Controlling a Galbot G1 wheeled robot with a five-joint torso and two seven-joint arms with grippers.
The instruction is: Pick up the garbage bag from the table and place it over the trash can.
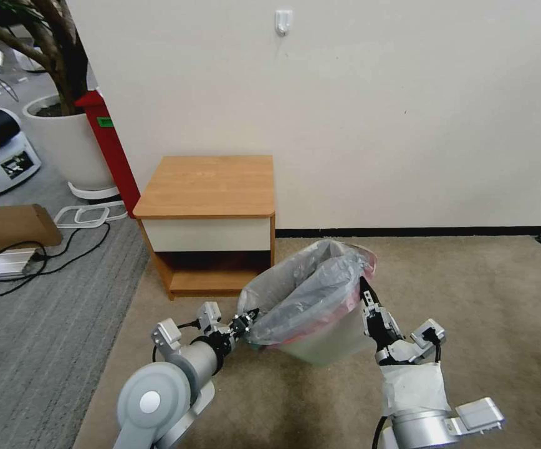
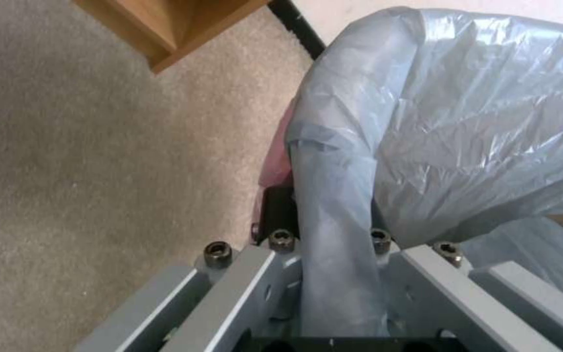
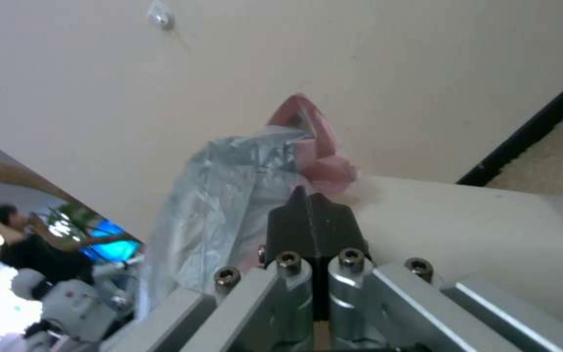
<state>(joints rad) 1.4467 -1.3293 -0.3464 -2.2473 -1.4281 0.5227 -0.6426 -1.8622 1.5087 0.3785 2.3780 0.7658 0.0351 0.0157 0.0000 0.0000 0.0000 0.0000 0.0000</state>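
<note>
Both pincers pinch the garbage bag [image 1: 311,290] at opposite edges, left pincer [image 1: 248,322] and right pincer [image 1: 365,298] holding its mouth spread over the trash can [image 1: 326,346] beside the bare worktop [image 1: 211,184].

Head camera looked forward and down from well back at table [image 1: 208,187] and wall, both wrist cameras sat close along their fingers, all three shared the bag [image 1: 311,290] [image 2: 438,127] [image 3: 229,195]
</note>
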